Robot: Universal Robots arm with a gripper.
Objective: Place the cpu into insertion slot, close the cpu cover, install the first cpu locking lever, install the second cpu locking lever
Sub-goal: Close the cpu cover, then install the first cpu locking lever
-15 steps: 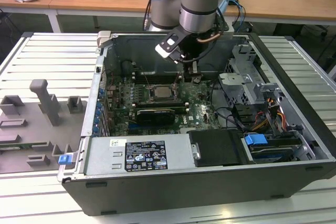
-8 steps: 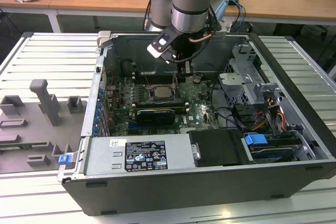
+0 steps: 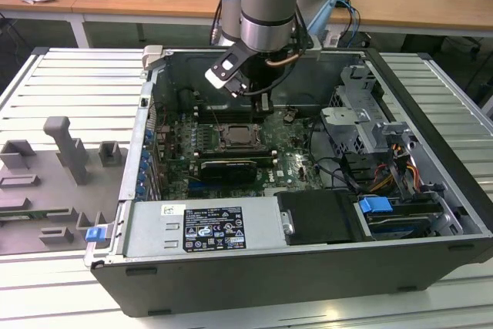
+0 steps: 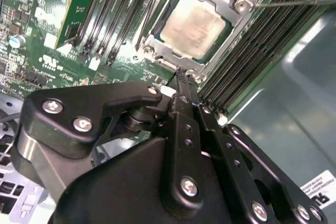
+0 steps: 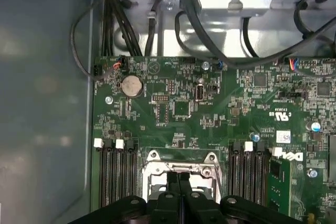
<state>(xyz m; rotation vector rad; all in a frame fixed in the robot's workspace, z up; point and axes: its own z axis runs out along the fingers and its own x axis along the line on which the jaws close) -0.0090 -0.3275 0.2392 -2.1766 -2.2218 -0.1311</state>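
The cpu (image 4: 193, 20), a dull silver-beige square, lies in the insertion slot (image 3: 237, 138) on the green motherboard. The cpu cover (image 4: 157, 43), a silver frame, lies flat around it. A thin metal lever rod (image 4: 296, 2) sticks out from one corner of the socket. My gripper (image 4: 181, 76) is shut with nothing between its black fingers, its tip just over the edge of the cover. In the first wrist view the gripper (image 5: 178, 179) hangs over the socket's rim (image 5: 153, 157). In the exterior view the arm's wrist (image 3: 266, 32) stands above the socket.
Black memory slots (image 4: 262, 40) flank the socket on both sides. A drive cage (image 3: 362, 117) and cables (image 3: 347, 171) fill the case at the exterior view's right. The power supply (image 3: 212, 229) lies along the near side. Grey fixtures (image 3: 65, 152) stand outside the case.
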